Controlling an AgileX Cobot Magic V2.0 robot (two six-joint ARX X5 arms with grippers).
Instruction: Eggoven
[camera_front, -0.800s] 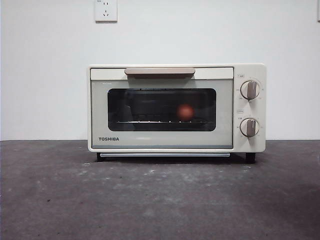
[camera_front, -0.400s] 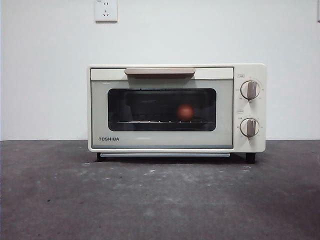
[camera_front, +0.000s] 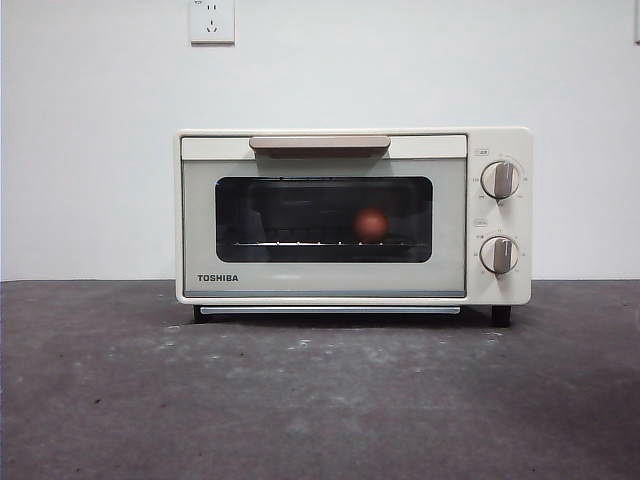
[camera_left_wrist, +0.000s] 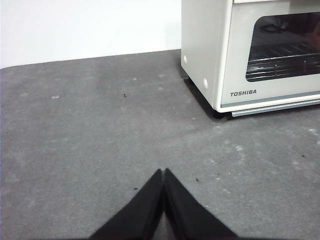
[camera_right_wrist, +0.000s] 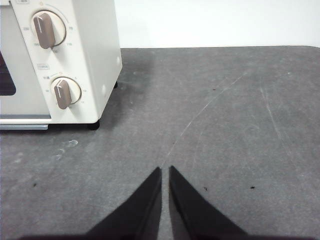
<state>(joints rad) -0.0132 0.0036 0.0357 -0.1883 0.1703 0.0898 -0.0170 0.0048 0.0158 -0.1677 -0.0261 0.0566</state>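
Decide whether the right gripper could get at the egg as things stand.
Probably not. The egg sits on the rack behind the toaster oven's shut glass door. The right gripper hangs empty over bare table, so the door handle must be pulled first.

even, soft light; egg (camera_front: 372, 224) blurred behind dark oven (camera_front: 352, 215) glass, shadow beneath.

"TOSHIBA" in dark capitals on the toaster oven (camera_front: 352, 215) door, lower left corner below the glass window (camera_front: 323, 219); same word readable in the left wrist view on the door (camera_left_wrist: 243, 93). Small markings ring the two knobs, upper knob (camera_front: 499, 179) and lower knob (camera_front: 498, 254), too small to read
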